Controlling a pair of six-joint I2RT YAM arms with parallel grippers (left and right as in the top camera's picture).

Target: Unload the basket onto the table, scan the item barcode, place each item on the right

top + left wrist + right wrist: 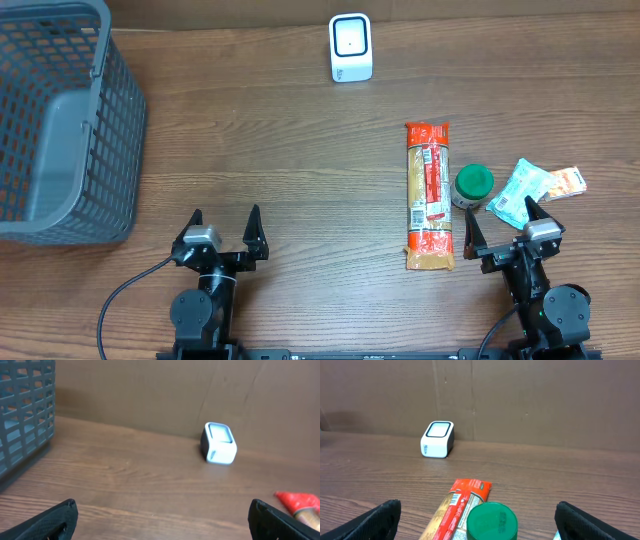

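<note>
A white scanner point(350, 48) stands at the table's far edge, also in the left wrist view point(219, 442) and the right wrist view point(437, 439). A long red and orange pasta packet point(429, 195) lies flat right of centre; a small barcode point(455, 499) shows on its label. Beside it stands a green-lidded jar point(472, 185), close in front of my right gripper point(505, 228). That gripper point(481, 522) is open and holds nothing. My left gripper point(224, 225) rests open and apart from every item, with bare wood between its fingers point(162, 520).
A grey mesh basket point(60, 120) fills the far left corner. A teal packet point(520, 192) and an orange packet point(565, 183) lie right of the jar, near the right gripper. Bare wood lies between the left gripper and the scanner.
</note>
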